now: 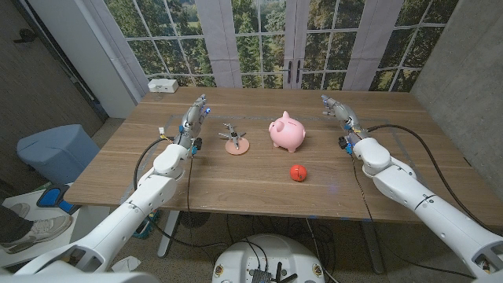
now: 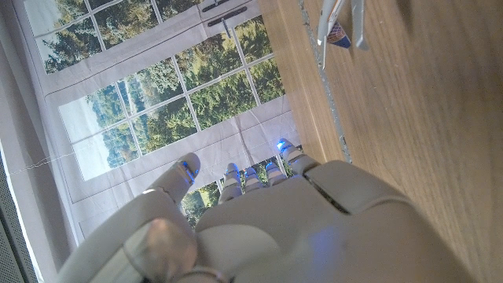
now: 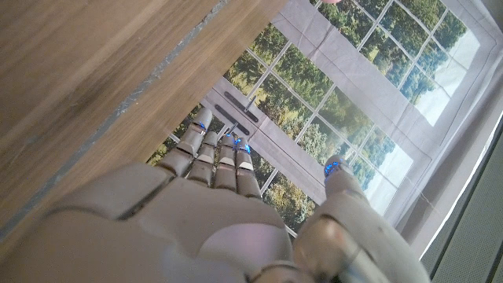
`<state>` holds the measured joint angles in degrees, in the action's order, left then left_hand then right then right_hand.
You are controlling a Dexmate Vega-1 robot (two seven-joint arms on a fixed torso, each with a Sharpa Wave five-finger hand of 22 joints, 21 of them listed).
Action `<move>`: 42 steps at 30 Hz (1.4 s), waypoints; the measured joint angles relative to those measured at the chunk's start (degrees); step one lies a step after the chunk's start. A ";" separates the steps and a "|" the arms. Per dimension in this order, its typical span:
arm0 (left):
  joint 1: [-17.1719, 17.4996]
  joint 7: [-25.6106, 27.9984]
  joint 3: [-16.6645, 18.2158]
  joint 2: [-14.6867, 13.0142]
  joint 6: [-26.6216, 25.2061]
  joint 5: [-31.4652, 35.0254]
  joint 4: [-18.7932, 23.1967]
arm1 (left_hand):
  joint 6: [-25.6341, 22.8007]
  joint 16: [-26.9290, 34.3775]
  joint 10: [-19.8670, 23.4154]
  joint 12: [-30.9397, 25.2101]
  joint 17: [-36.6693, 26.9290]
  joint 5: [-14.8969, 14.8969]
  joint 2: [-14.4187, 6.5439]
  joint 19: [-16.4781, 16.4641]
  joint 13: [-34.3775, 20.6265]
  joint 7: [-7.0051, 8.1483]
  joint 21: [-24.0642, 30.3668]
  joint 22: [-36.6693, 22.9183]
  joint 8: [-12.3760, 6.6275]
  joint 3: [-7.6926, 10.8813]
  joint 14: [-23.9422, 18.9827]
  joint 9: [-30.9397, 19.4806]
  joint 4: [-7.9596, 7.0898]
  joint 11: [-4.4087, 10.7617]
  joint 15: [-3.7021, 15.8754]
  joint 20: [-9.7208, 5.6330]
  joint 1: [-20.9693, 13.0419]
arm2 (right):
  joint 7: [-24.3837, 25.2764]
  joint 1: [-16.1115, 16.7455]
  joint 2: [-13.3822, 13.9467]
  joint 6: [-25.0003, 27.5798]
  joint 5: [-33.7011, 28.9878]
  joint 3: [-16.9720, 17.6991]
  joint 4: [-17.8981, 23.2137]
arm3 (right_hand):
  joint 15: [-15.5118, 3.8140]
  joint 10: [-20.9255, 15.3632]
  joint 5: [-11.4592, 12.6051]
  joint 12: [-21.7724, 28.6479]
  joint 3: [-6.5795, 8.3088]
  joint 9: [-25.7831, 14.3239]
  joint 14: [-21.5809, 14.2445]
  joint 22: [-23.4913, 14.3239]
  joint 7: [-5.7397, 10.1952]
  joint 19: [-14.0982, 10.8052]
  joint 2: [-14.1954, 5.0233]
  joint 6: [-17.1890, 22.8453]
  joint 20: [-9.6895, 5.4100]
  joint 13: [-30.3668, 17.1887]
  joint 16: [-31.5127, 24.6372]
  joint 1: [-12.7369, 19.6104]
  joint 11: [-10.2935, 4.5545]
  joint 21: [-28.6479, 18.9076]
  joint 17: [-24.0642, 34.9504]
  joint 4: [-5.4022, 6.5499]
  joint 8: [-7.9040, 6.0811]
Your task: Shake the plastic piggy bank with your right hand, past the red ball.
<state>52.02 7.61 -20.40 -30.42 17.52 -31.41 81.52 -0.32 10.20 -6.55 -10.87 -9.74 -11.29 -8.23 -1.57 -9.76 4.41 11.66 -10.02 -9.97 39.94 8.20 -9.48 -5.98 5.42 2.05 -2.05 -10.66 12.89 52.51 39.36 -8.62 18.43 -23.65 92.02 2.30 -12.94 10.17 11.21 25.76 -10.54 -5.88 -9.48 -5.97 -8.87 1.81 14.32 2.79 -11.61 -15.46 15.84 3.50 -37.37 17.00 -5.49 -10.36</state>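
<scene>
A pink plastic piggy bank (image 1: 288, 131) stands upright near the middle of the wooden table (image 1: 259, 185). A small red ball (image 1: 297, 172) lies in front of it, nearer to me. My right hand (image 1: 339, 112) is raised to the right of the piggy bank, fingers stretched out and holding nothing; its palm (image 3: 196, 228) faces the wrist camera. My left hand (image 1: 195, 116) is up at the table's left side, also with straight fingers and nothing in it, and its palm (image 2: 275, 228) fills the lower part of the wrist view.
A small metal object on a round tan disc (image 1: 235, 142) sits left of the piggy bank. A white box (image 1: 163, 85) lies at the far left corner. A blue bin (image 1: 55, 153) stands on the floor at the left.
</scene>
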 measured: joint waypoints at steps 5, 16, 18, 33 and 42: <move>0.34 0.02 0.08 -0.16 0.15 0.06 0.33 | 0.00 0.00 0.00 0.00 0.00 0.00 0.00 0.00 0.00 0.00 0.00 0.00 0.00 0.00 0.00 0.00 0.00 0.00 0.00 0.00 0.00 | 1.96 0.39 2.16 6.75 -5.19 -0.78 4.14 | -0.25 1.30 0.24 -0.20 -0.78 0.00 1.19 0.00 0.01 0.41 1.05 -2.04 0.40 0.00 0.53 -0.09 0.07 0.97 -0.27 -0.78 0.22; 0.62 -0.06 0.27 -0.25 0.57 0.04 0.43 | 0.00 0.00 -0.01 0.00 0.00 0.00 0.00 0.00 0.01 0.00 -0.01 0.01 0.00 0.00 0.00 0.00 0.00 0.00 0.00 0.00 0.00 | 3.29 0.32 5.61 18.37 -13.02 -3.04 11.67 | -0.86 4.77 1.13 -0.64 -1.87 -0.28 4.07 0.01 -1.09 1.36 3.12 -5.98 -1.83 -0.26 2.17 1.91 0.28 3.06 -1.06 -2.35 0.22; 0.69 -0.13 0.33 -0.25 0.74 0.00 0.42 | 0.00 0.00 -0.01 0.00 0.00 0.00 0.00 0.00 0.00 -0.01 -0.01 0.00 0.00 0.00 0.00 0.00 0.00 0.00 0.00 0.00 0.00 | 3.18 -0.06 6.30 20.98 -14.66 -3.75 13.36 | -0.86 5.53 1.48 -0.64 -2.12 -0.27 4.47 0.01 -1.20 1.55 3.55 -6.90 -1.98 -0.26 2.44 1.88 0.35 3.74 -1.31 -2.60 0.22; 1.13 -0.38 0.64 -0.26 1.47 -0.22 0.32 | 0.00 0.00 -0.01 0.00 0.01 0.00 0.00 0.01 0.01 -0.01 -0.02 0.01 0.00 0.00 0.00 0.01 0.00 0.00 0.00 0.00 0.00 | -0.09 -3.37 8.96 33.46 -23.10 -9.24 20.55 | 0.06 7.75 2.56 -0.64 -3.61 -0.27 5.38 0.02 -1.22 2.44 6.11 -9.79 1.01 -0.25 3.05 2.19 -0.02 5.21 -2.12 -3.12 0.21; 1.55 -0.43 0.91 -0.42 1.82 -0.34 0.31 | 0.00 0.00 -0.01 0.00 0.01 0.00 0.00 -0.12 0.01 -0.01 -0.02 0.01 0.00 0.00 0.00 0.01 0.00 0.00 0.00 0.13 0.00 | -4.60 -5.79 10.12 39.06 -28.12 -12.41 23.13 | 0.06 7.97 2.78 -0.64 -4.37 -0.26 5.38 -0.29 -0.98 2.23 6.11 -10.17 1.21 -0.53 3.05 2.19 -0.25 5.68 -2.11 -3.04 0.21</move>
<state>53.56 7.18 -19.49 -30.84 19.34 -31.75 81.83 -0.31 10.20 -6.56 -10.87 -9.73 -11.29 -8.23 -1.69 -9.74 4.40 11.64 -10.01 -9.97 39.93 8.19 -9.47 -5.98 5.42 2.04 -1.92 -10.66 8.29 46.72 49.48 30.43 -9.69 -36.06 115.15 2.36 -4.97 12.94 10.58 21.38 -10.80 -0.51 -9.77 -6.95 -6.64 7.92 4.16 4.01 -12.14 -12.41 18.04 3.25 -31.69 14.89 -8.52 -10.15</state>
